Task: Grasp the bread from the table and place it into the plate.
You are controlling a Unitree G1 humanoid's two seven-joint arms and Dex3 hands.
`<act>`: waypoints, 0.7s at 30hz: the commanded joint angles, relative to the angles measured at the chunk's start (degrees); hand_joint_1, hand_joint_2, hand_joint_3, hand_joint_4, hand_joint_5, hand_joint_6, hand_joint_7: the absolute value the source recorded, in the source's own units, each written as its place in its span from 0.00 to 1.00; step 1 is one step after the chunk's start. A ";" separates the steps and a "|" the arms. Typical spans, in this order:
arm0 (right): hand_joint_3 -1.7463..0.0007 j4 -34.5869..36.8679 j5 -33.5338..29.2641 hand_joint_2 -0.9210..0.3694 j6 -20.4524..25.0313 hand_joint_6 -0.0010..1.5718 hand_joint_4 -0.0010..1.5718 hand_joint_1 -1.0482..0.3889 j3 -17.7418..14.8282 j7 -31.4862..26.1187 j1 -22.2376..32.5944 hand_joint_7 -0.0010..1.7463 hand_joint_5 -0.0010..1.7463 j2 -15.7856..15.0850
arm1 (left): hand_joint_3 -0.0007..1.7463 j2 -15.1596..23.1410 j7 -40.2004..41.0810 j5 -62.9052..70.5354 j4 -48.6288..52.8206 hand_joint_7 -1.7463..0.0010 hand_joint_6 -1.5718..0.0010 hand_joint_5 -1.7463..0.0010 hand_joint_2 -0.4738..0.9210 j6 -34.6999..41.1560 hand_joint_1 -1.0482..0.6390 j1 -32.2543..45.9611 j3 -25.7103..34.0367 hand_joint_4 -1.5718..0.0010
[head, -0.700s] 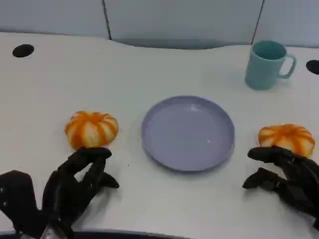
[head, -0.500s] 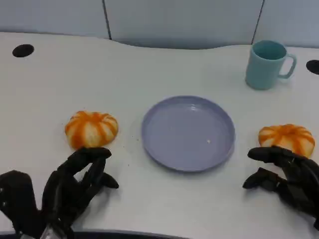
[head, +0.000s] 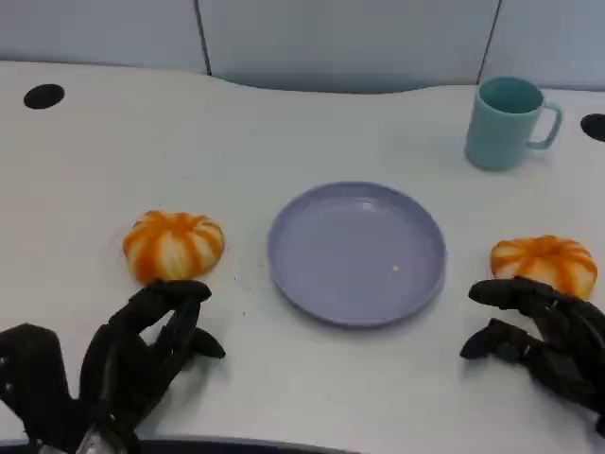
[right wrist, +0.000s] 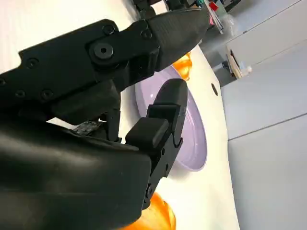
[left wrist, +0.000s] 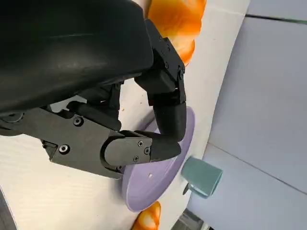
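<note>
White table; plate centred between two breads

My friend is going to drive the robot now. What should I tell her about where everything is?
Left hand: mostly closed, holding nothing, resting just in front of the left bread.
Right hand: open, holding nothing, just in front of the right bread.
Plate: purple, between the two breads, with nothing on it but a tiny crumb.
Mug: teal, far right behind the plate, not part of the job.
Done: nothing yet; both breads sit on the table.
Left: grasp a bread and set it in the plate.
</note>
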 commanded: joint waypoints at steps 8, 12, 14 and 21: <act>0.94 0.26 -0.63 0.00 0.60 0.48 0.38 0.46 0.16 -0.54 1.68 0.36 0.68 -0.20 | 0.27 1.39 -1.36 0.90 0.38 0.38 0.65 0.06 0.94 -1.72 0.39 0.49 -0.28 0.66; 0.94 -0.76 -0.63 0.00 0.54 0.48 0.38 0.47 0.36 -1.03 1.98 0.37 0.68 0.13 | 0.30 2.06 -3.05 3.19 0.65 0.47 0.69 0.16 0.93 -7.38 0.40 0.73 -1.44 0.70; 0.94 -0.53 -0.59 0.00 1.00 0.48 0.38 0.47 0.27 -1.41 1.95 0.37 0.68 0.20 | 0.30 2.66 -2.14 5.71 -0.42 0.54 0.70 0.24 0.90 -11.08 0.41 0.99 -2.56 0.71; 0.96 0.22 -0.51 0.00 1.37 0.48 0.38 0.47 0.07 -2.05 1.86 0.35 0.64 0.33 | 0.07 7.29 2.54 17.07 -1.94 0.85 0.74 0.47 1.00 -24.90 0.31 0.94 -6.38 0.85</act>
